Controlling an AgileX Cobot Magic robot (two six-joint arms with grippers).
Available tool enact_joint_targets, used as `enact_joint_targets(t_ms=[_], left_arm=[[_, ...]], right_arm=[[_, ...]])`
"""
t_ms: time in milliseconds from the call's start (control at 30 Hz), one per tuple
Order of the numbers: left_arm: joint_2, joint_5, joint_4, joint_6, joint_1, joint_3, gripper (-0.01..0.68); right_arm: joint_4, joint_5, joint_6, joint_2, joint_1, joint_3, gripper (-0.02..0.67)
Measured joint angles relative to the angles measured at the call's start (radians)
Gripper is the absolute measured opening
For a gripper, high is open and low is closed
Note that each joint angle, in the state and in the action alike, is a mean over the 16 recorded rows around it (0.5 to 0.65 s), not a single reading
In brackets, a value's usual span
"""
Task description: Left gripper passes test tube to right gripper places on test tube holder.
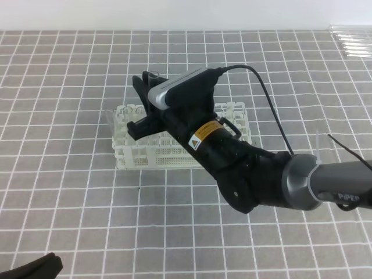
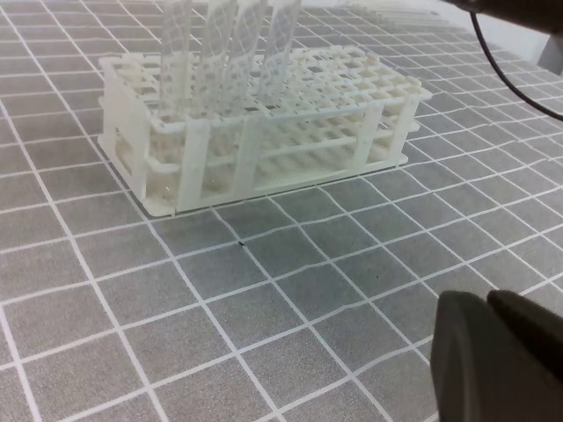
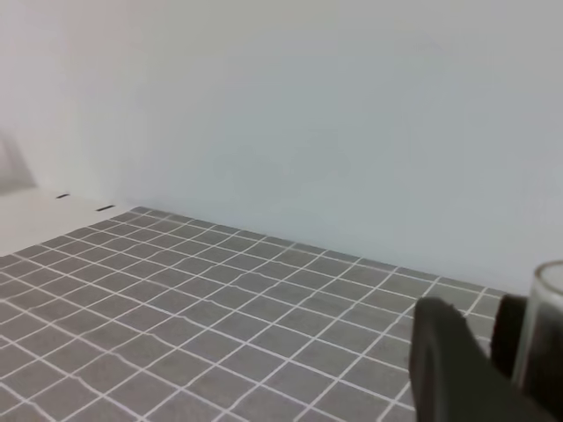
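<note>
My right gripper (image 1: 145, 100) hangs over the left half of the white test tube holder (image 1: 132, 156), its silver-grey housing on top. It is shut on a clear test tube (image 1: 156, 75), whose rim sticks up above the black jaws. In the right wrist view the tube (image 3: 547, 327) stands upright against a black finger (image 3: 457, 369) at the frame's right edge. My left gripper (image 1: 34, 269) lies low at the front left corner, far from the holder. Its dark fingers (image 2: 493, 360) sit together with nothing between them. The holder (image 2: 264, 154) carries several clear tubes (image 2: 230, 53).
Spare clear tubes (image 1: 352, 44) lie at the back right edge of the grey checked tabletop. The right arm's black cable (image 1: 273, 110) loops above the table behind the holder. A white wall closes the far side.
</note>
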Motion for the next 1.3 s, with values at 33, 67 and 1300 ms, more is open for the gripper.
enact_joint_targets(t_ms=[33,67,1300], left_arm=[[0.000,0.000,0.000,0.000,0.000,0.000,0.000],[0.000,0.000,0.000,0.000,0.000,0.000,0.000],[0.003,-0.006,0.002,0.000,0.000,0.006,-0.001]], right_arm=[[0.000,0.000,0.000,0.001,0.000,0.000,0.085],[0.000,0.000,0.000,0.002,0.000,0.000,0.085],[0.007,0.064,-0.046,0.048,0.000,-0.062,0.085]])
